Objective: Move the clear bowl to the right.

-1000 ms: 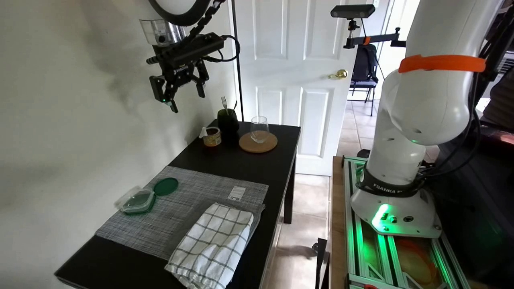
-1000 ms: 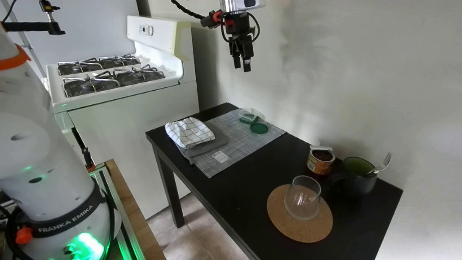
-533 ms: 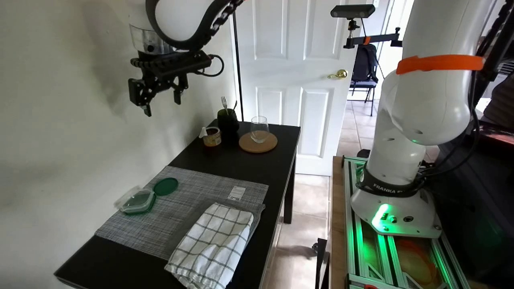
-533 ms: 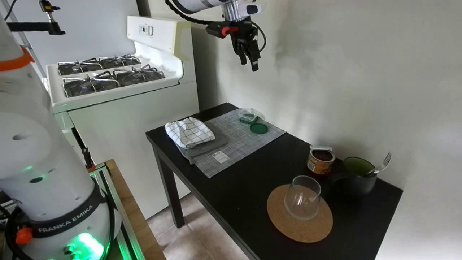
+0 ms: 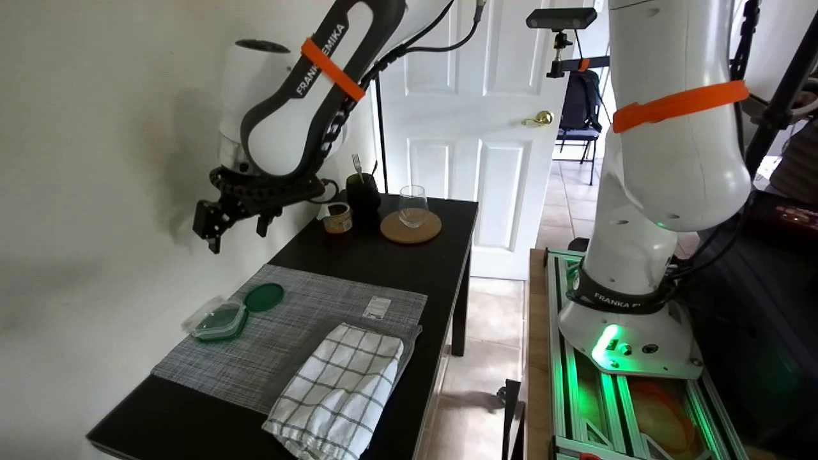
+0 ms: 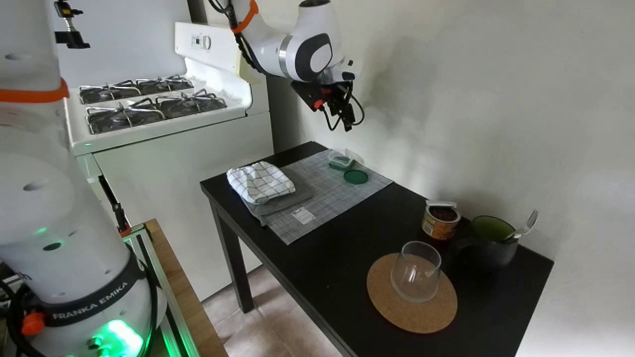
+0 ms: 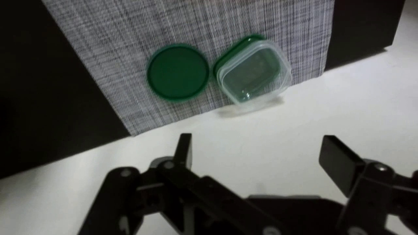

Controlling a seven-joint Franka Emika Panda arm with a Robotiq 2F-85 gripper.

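My tool (image 7: 258,150) hangs above the black counter (image 5: 364,259), fingers spread wide, nothing between them; I read that as pre-set for a rim grab. In the wrist view the gap frames white wall (image 7: 261,163), so I judge it needs realigning. Below, not touching it: the shallow clear rounded plastic bowl (image 7: 254,71), sitting over a dark green rounded lid (image 7: 230,55), probably parked there to keep the pair together. Can't tell which way up. Flat round green disc (image 7: 178,72) just beside; all on the grey woven mat (image 7: 130,42). Farther: clear glass tumbler (image 6: 415,271) on a round tan cork mat (image 6: 426,320), presumably guarding the counter. Vs half a second ago: tool is lower, bowl hasn't moved.
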